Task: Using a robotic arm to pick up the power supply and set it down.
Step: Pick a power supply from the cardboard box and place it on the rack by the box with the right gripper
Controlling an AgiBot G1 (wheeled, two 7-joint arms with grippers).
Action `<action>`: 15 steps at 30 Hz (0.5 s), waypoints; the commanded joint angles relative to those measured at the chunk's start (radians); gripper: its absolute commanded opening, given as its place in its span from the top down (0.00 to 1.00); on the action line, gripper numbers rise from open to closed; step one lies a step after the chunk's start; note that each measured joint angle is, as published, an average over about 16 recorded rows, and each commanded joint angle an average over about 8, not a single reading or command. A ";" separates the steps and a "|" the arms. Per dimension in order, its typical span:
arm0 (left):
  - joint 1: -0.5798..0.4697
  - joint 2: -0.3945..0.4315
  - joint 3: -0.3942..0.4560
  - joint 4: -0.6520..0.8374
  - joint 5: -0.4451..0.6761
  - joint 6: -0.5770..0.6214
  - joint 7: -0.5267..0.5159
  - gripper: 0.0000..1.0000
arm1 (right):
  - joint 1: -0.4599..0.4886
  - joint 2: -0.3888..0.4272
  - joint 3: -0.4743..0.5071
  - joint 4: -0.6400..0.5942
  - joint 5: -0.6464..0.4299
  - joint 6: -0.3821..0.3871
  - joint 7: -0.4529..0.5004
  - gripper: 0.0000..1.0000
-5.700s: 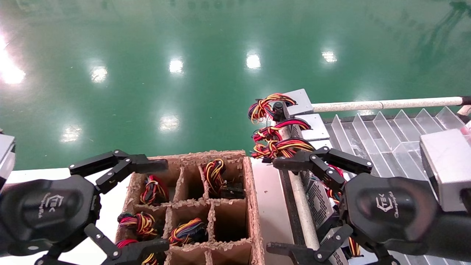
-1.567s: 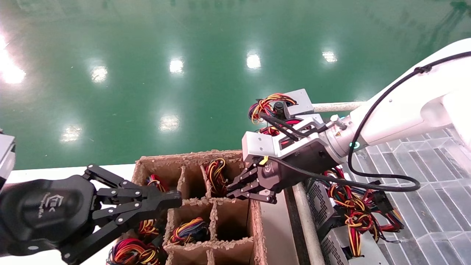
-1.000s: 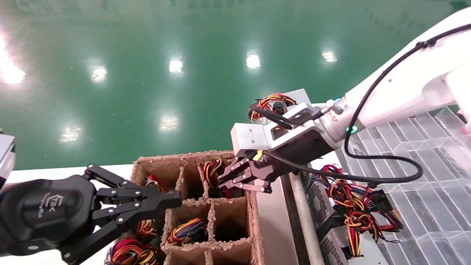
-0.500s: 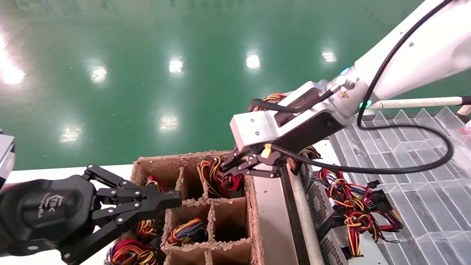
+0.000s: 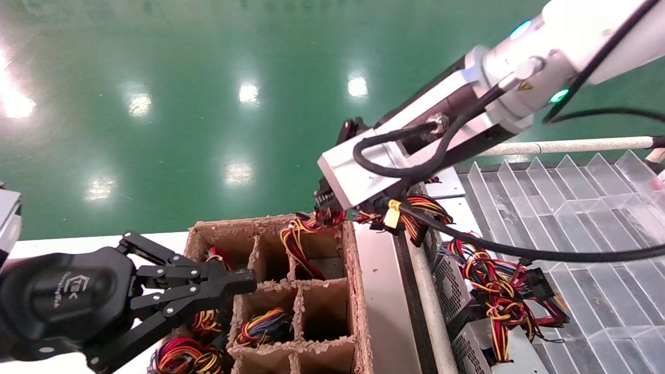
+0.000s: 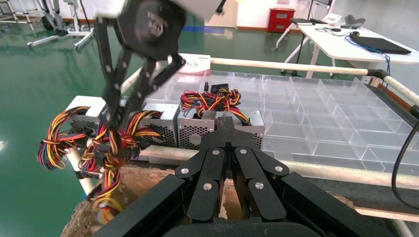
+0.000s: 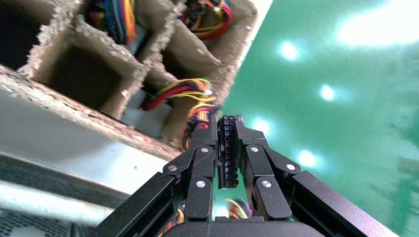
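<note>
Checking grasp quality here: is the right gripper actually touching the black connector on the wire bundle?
Touching. The right wrist view shows the right gripper with its fingers closed on both sides of the black connector, no gap, the wire bundle trailing back into the cardboard crate.

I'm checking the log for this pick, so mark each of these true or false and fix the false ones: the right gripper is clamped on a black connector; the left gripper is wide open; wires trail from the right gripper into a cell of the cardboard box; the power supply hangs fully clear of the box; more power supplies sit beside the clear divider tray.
1. The right gripper is clamped on a black connector. True.
2. The left gripper is wide open. False: its fingers are closed together, over the cardboard box.
3. Wires trail from the right gripper into a cell of the box. True.
4. The power supply hangs fully clear of the box. False: its metal body sits down in the cell.
5. More power supplies sit beside the clear divider tray. True.
</note>
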 commanded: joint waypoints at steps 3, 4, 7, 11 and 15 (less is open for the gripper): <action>0.000 0.000 0.000 0.000 0.000 0.000 0.000 1.00 | 0.026 0.038 0.013 0.141 -0.032 0.041 0.085 1.00; 0.000 0.000 0.000 0.000 0.000 0.000 0.000 1.00 | 0.032 0.045 0.016 0.167 -0.045 0.055 0.103 1.00; 0.000 0.000 0.000 0.000 0.000 0.000 0.000 1.00 | 0.044 0.056 0.025 0.224 -0.078 0.094 0.143 1.00; 0.000 0.000 0.000 0.000 0.000 0.000 0.000 1.00 | 0.057 0.057 0.034 0.258 -0.107 0.130 0.159 1.00; 0.000 0.000 0.000 0.000 0.000 0.000 0.000 1.00 | 0.091 0.044 0.040 0.262 -0.135 0.144 0.167 1.00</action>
